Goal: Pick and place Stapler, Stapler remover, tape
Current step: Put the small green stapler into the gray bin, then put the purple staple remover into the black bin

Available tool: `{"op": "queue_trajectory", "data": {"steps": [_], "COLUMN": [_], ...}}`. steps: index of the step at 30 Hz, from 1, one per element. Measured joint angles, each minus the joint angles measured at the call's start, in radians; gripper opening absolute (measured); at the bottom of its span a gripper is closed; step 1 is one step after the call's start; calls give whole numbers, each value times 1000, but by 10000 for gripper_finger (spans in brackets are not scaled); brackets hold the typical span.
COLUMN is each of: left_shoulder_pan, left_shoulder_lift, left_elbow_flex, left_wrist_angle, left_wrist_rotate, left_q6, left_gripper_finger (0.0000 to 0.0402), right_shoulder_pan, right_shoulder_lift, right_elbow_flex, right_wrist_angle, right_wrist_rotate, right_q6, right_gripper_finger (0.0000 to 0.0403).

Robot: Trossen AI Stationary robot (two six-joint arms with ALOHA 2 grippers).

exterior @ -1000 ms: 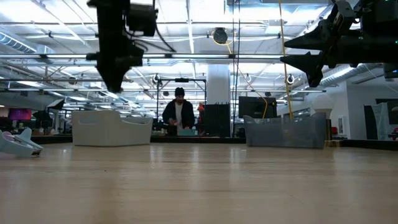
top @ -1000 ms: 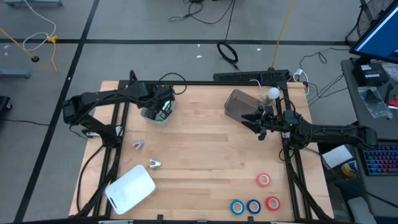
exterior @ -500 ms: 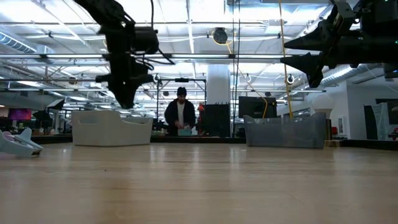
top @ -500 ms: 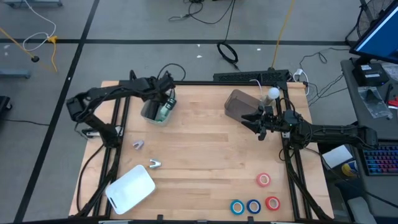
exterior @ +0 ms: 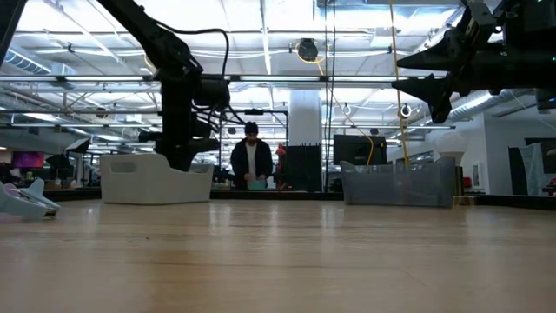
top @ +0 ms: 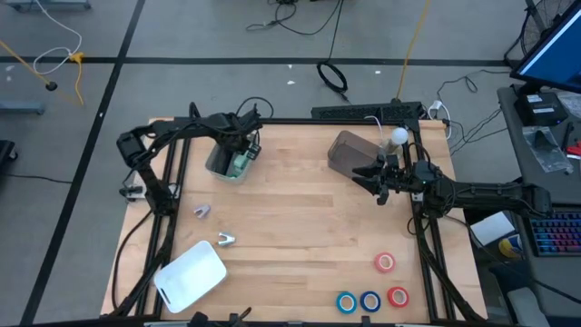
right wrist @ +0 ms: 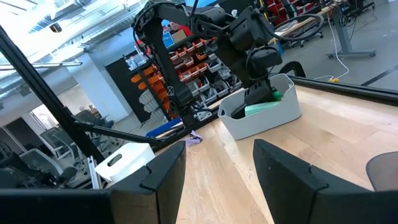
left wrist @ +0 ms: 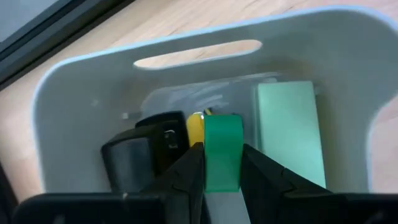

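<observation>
Left wrist view: green stapler (left wrist: 222, 154) base hidden between gripper fingers (left wrist: 186, 177); pale bin (left wrist: 68, 118) cut off lower frame; dark item (left wrist: 140, 152) beside it unidentifiable; low view: left gripper tip hidden inside bin.

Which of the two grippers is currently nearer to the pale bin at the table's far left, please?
The left. The left gripper hangs right over the pale bin, fingers clamping a green stapler inside it. The right gripper waits well across the table, beside the grey bin.

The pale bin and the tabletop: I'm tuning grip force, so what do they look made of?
The pale bin looks like smooth moulded plastic: rounded rim, cut-out handle slot, soft sheen. The tabletop looks like light, matte wood, with visible plank seams and grain.
</observation>
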Motion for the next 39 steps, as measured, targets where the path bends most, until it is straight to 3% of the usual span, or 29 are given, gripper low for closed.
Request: {"op": "queue_trajectory", "data": {"steps": [23, 34, 39], "left_shoulder_pan": [5, 5, 5], "left_shoulder_lift": [13, -3, -83], "left_elbow_flex": [0, 2, 33], "left_wrist_angle": [45, 23, -15], "left_wrist_rotate": [26, 33, 36], "left_q6": [27, 4, -5], "left_gripper_finger": [94, 178, 186], "right_shoulder_pan": [0, 0, 0], "right_shoulder_lift": [0, 0, 0], "right_elbow_flex": [0, 0, 0], "right_wrist_angle": [-3, -3, -2], "right_wrist_rotate": [0, 0, 0], "right_q6": [10, 10, 10], "right_gripper_finger": [180, 180, 180]}}
